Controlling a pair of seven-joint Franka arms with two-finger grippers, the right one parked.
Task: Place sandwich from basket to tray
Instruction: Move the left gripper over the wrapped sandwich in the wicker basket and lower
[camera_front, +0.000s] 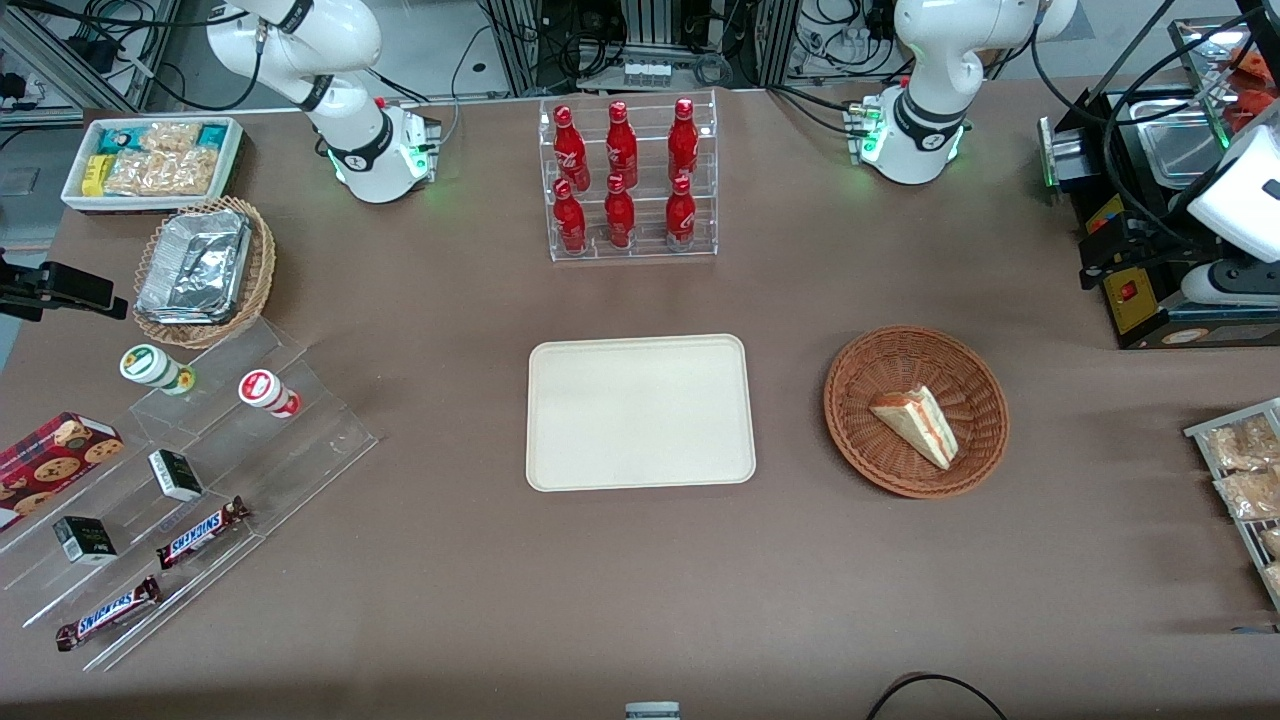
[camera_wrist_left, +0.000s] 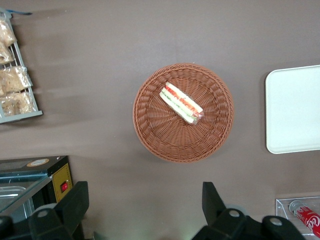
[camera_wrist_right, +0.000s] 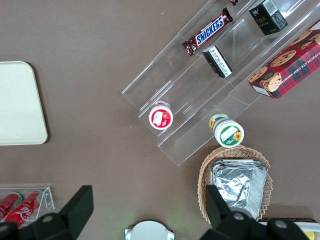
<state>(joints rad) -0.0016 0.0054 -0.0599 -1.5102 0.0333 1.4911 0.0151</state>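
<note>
The sandwich (camera_front: 915, 425), a pale wedge with red and green filling, lies in the round reddish-brown wicker basket (camera_front: 858, 385). The cream tray (camera_front: 640, 412) lies flat and bare beside the basket, toward the parked arm's end. In the left wrist view the sandwich (camera_wrist_left: 181, 103) sits in the middle of the basket (camera_wrist_left: 150, 137), with a part of the tray (camera_wrist_left: 295, 110) showing beside it. My left gripper (camera_wrist_left: 145, 192) is open and empty, with its dark fingers (camera_wrist_left: 75, 200) wide apart. It hangs high above the bare table, farther from the front camera than the basket.
A black machine (camera_front: 1150, 230) stands close to my left gripper at the working arm's end. A wire rack of snack packets (camera_front: 1240, 470) lies beside the basket. A clear rack of red bottles (camera_front: 628, 180) stands farther back than the tray. Acrylic steps with snacks (camera_front: 200, 480) lie toward the parked arm's end.
</note>
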